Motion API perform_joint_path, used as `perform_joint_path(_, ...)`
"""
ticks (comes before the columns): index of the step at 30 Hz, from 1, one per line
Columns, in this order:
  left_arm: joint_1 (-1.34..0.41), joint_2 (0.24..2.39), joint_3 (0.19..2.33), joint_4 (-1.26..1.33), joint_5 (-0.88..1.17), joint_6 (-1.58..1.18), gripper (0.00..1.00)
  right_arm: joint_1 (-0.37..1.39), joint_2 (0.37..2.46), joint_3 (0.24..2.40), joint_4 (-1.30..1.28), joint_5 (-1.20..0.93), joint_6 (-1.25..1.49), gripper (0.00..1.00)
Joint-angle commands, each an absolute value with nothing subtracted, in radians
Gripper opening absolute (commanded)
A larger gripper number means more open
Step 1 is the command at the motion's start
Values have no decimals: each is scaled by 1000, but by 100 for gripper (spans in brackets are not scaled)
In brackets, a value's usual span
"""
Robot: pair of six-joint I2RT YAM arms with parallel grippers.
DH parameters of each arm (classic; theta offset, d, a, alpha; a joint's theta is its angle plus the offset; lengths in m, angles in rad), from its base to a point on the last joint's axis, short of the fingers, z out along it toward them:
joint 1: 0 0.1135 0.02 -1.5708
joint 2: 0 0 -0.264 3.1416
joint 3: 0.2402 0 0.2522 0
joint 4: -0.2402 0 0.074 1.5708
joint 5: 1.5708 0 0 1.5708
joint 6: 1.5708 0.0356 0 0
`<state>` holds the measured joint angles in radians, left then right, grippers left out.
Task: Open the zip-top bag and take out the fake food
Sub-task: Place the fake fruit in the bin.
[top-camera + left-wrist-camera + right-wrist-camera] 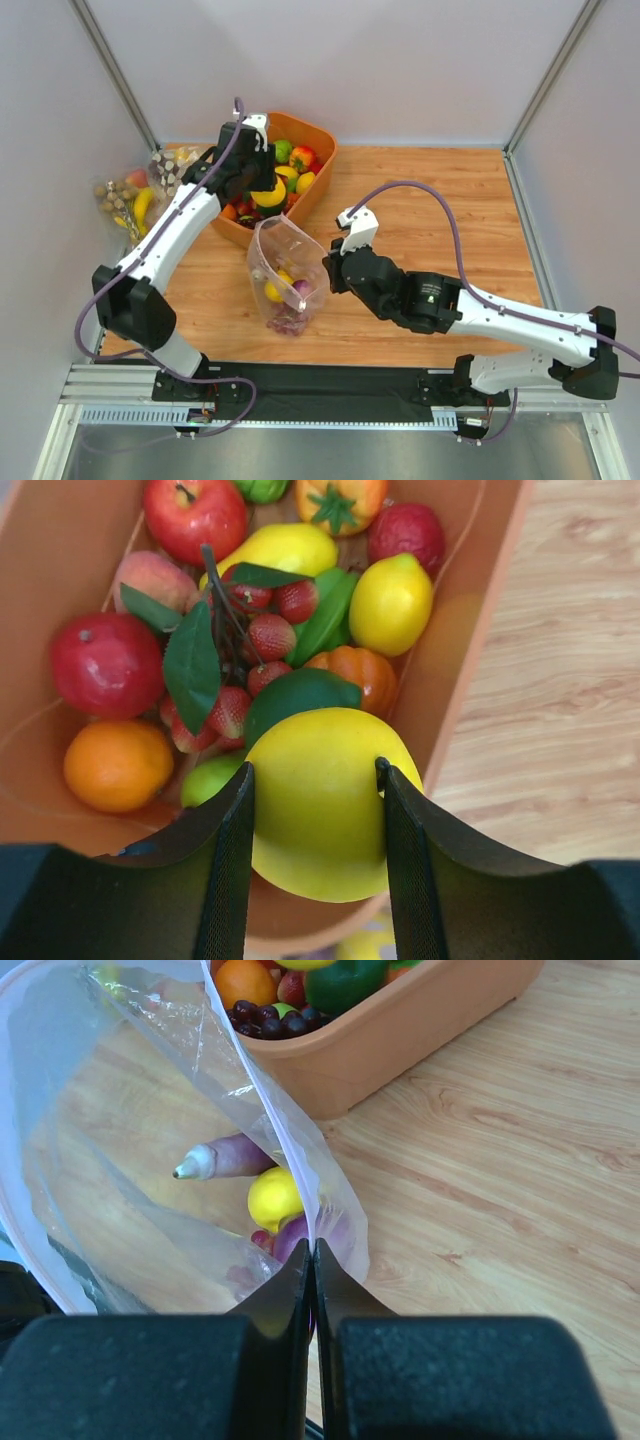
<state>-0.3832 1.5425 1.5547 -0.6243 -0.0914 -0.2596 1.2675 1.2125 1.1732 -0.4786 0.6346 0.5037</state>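
Observation:
The zip-top bag (283, 262) stands open on the wooden table, and my right gripper (329, 272) is shut on its right rim. In the right wrist view that gripper (312, 1251) pinches the thin plastic edge of the bag (110, 1110). Fake food lies inside it: a yellow fruit (272, 1198), a long purple piece (228, 1157) and a purple onion (294, 1238). My left gripper (262, 186) hangs over the orange basket (326, 160), shut on a yellow round fruit (320, 800) with both fingers against its sides.
The orange basket (50, 560) holds several plastic fruits, among them a red apple (195, 515), an orange (117, 764) and a lemon (390, 602). Other clear bags with a banana and nuts (132, 196) lie at the far left by the wall.

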Motion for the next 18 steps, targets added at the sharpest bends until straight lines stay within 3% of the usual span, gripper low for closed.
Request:
perform_joint_path(1, -373, 1598, 1643, -630, -129, -258, 5, 1262, 1149, 1163, -502, 686, 514, 0)
perform_joint_path(2, -373, 1624, 1649, -647, -135, -258, 25, 1262, 1128, 1163, -517, 692, 512, 0)
perform_joint_path(4, -373, 1635, 1648, -655, -132, -261, 55, 1264, 1106, 1167, -532, 713, 511, 0)
perform_joint_path(5, -373, 1625, 1635, -653, -127, -264, 90, 1262, 1088, 1169, -546, 719, 508, 0)
perform_joint_path(6, -373, 1612, 1626, -650, -120, -273, 99, 1264, 1077, 1172, -555, 735, 503, 0)
perform_joint_path(15, -373, 1332, 1543, -675, -6, -302, 99, 1262, 1014, 1230, -640, 845, 472, 0)
perform_joint_path(18, -393, 1172, 1421, -643, 48, -328, 99, 1266, 1023, 1207, -653, 850, 509, 0)
